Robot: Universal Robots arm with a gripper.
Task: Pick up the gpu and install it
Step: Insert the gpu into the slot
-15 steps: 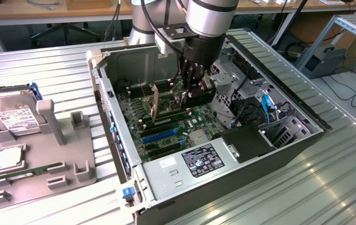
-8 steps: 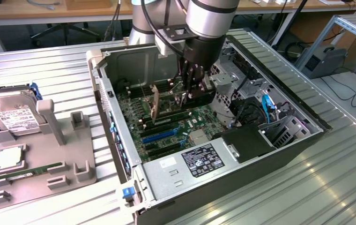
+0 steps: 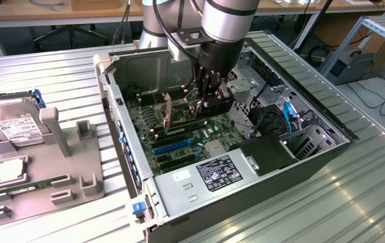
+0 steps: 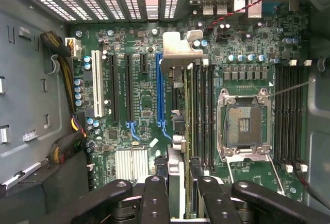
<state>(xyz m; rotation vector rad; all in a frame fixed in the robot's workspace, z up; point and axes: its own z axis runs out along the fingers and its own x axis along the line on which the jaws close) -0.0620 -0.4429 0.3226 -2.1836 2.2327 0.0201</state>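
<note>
My gripper reaches down into the open computer case and is shut on the gpu. In the wrist view the gpu appears edge-on as a thin dark card, running from between my fingers out to its silvery metal bracket near the case's rear vents. The card stands on edge just above the motherboard, beside the long blue slot. Whether it touches a slot I cannot tell.
A bare CPU socket and dark memory slots lie beside the card. The power supply sits at the case's near end. On a grey fixture at the exterior view's left rest a hard drive, a CPU and a green RAM stick.
</note>
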